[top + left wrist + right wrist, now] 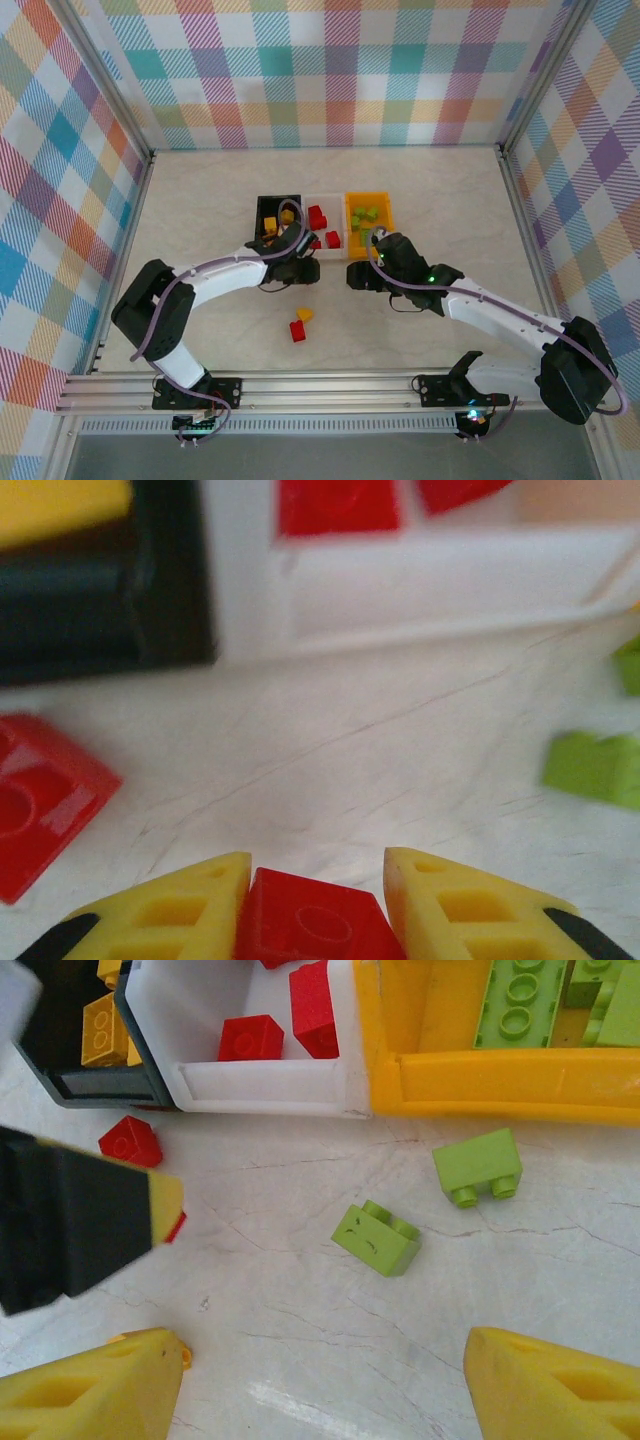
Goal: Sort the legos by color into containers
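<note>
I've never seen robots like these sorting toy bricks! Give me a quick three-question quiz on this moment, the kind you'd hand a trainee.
1. Multiple choice: what colour is the brick clamped in the left pincer? A green, B red, C yellow.
2. True or false: the orange bin holds red bricks.
3. Fill in: the two loose bricks on the table under the open right pincer are ___.
Key: 1 B. 2 false. 3 green.

Glossy plastic legos [378, 1238], matt marbled tabletop [300, 1295]
</note>
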Motion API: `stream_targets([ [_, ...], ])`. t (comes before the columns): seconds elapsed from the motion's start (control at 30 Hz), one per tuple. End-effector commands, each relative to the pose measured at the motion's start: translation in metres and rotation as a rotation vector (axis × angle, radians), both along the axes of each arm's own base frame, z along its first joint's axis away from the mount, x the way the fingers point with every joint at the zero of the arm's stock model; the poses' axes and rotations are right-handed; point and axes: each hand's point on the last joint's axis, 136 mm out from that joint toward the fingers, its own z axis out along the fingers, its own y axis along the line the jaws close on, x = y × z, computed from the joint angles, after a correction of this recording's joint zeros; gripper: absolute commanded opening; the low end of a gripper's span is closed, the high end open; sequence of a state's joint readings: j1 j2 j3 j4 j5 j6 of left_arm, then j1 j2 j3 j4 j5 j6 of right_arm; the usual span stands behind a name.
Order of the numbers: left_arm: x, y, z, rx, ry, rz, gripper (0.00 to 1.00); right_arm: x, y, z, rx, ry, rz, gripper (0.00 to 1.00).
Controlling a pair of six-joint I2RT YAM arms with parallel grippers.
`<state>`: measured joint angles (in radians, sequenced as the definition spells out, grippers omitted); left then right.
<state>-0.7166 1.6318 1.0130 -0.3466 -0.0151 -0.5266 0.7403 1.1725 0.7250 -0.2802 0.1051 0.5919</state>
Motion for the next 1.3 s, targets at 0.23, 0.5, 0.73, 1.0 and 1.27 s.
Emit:
stream_targets([
  [0.23,0.092,-0.026,0.067,0.002,-0.123,0.027,0.30,-0.002,-0.008,-0.002,0.007,0.008,-0.025,0.75],
  [0.5,0.130,-0.033,0.043,0.108,-0.103,0.046,0.33,-0.004,-0.011,0.002,0.011,0.006,-0.024,0.75],
  [0.73,0.129,-0.043,0.050,0.074,-0.103,0.039,0.62,-0.005,-0.014,0.006,0.016,0.000,-0.027,0.75],
  [1.0,0.089,-0.051,0.088,-0.005,-0.148,-0.019,0.76,-0.004,-0.013,0.007,0.019,0.002,-0.024,0.76],
  [1.27,0.024,-0.033,0.092,-0.123,-0.113,-0.036,0.89,-0.003,-0.008,-0.011,-0.011,0.043,-0.005,0.76],
])
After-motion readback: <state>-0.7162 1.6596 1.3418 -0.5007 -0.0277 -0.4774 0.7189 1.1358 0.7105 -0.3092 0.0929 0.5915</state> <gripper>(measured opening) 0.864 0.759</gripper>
